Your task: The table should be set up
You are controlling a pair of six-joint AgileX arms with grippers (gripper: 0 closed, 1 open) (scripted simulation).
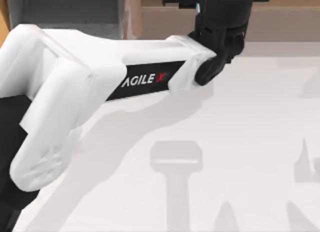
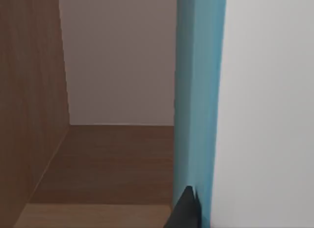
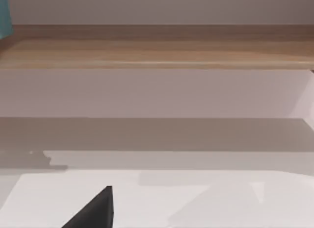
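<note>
The left arm (image 1: 100, 92) reaches across the desk (image 1: 240, 142) from its left side to the far edge. Its claw (image 1: 220, 22) is up at the wood shelf (image 1: 280, 19) there. I think it goes that far because the thing to fetch sits in the shelf, not on the desk.

In the left wrist view a tall blue slab (image 2: 198, 90) stands upright inside the shelf, maybe a book or a board, hard to say. A dark fingertip (image 2: 185, 211) sits right against its lower part. It looks like the claw is on or next to the slab, but I can't tell if the fingers are apart, together or gripping.

The desk is the big flat off-white top. It looks smooth and plain, w/ only soft grey shadows on it.

The shelf is light brown wood w/ flat boards (image 2: 29, 100) and a pale back wall (image 2: 117, 56). The arm is shiny white w/ a black band.

The right arm is parked near the desk's right side. Its wrist view looks over the desk at the long shelf board (image 3: 157, 53); a dark tip (image 3: 95, 211) of its claw pokes in low.
</note>
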